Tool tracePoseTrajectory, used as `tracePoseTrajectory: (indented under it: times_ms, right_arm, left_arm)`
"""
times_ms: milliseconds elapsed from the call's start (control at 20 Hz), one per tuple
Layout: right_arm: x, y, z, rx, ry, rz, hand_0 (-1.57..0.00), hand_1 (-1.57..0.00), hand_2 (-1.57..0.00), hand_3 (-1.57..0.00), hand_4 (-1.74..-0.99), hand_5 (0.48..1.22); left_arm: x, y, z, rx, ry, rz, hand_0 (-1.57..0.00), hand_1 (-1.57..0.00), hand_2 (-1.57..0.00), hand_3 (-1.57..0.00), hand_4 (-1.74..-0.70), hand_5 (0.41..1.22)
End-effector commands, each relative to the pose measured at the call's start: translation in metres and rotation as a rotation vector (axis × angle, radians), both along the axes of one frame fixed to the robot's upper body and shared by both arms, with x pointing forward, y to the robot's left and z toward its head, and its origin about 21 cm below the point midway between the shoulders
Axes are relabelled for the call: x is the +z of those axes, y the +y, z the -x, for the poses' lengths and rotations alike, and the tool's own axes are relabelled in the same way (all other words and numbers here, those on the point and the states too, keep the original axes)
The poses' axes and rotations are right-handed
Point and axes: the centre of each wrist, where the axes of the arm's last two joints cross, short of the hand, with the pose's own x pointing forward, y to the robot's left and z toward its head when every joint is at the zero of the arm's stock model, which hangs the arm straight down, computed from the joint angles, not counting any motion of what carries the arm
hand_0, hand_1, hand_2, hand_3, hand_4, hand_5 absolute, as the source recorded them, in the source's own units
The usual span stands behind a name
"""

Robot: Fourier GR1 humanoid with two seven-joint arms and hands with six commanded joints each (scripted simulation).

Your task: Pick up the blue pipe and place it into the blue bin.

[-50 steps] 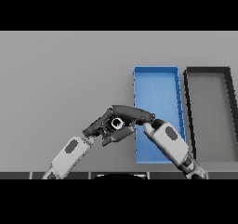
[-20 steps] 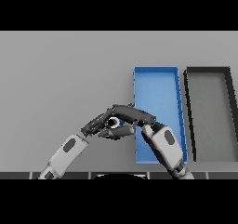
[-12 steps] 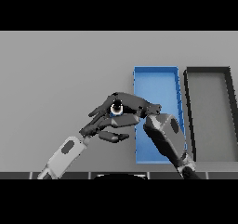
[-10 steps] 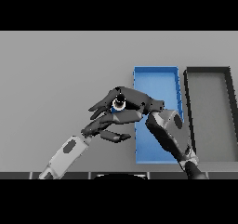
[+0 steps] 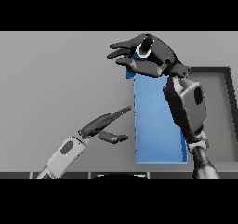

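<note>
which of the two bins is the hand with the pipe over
The blue bin, left of the dark bin. The right hand, fingers curled round the blue pipe, is above its far end; the dark bin lies further right.

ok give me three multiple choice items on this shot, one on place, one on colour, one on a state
1. Where is the right hand?
A. over the far end of the open blue rectangular bin
B. low at the table's near left corner
C. inside the dark bin

2. What colour is the second rectangular bin, right of the blue one?
A. red
B. dark grey
C. yellow

3. What state is the left hand in?
A. curled round the pipe
B. open, fingers straight, holding nothing
C. out of view

Answers: 1 A, the hand sits above the bin's far edge. 2 B, its walls look dark grey. 3 B, the small blue pipe is in the right hand instead.
</note>
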Motion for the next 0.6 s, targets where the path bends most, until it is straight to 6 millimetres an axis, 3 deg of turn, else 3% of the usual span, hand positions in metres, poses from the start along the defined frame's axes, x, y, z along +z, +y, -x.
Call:
tracePoseTrajectory:
  times_ms: [0,250,550]
  right_arm:
    - [-0.004,-0.010,-0.010,-0.058,0.028,-0.001,-1.57,-1.57,-1.57,-1.57,-1.498,1.221]
    - [-0.048,-0.067,-0.046,-0.291,0.233,0.030,-1.57,-1.57,-1.57,-1.57,-1.499,1.221]
    - [-0.123,-0.103,-0.040,-0.453,0.471,0.101,-1.57,-1.57,-1.57,-1.57,-1.499,1.221]
  left_arm:
    - [0.002,0.000,-0.001,0.005,0.001,0.001,0.00,0.00,0.00,0.00,-0.84,0.477]
    - [0.002,0.007,-0.003,0.034,-0.012,-0.027,0.00,0.00,0.00,0.00,-0.83,0.463]
    - [0.002,0.006,0.001,0.019,-0.017,-0.019,0.00,0.00,0.00,0.00,-0.83,0.466]
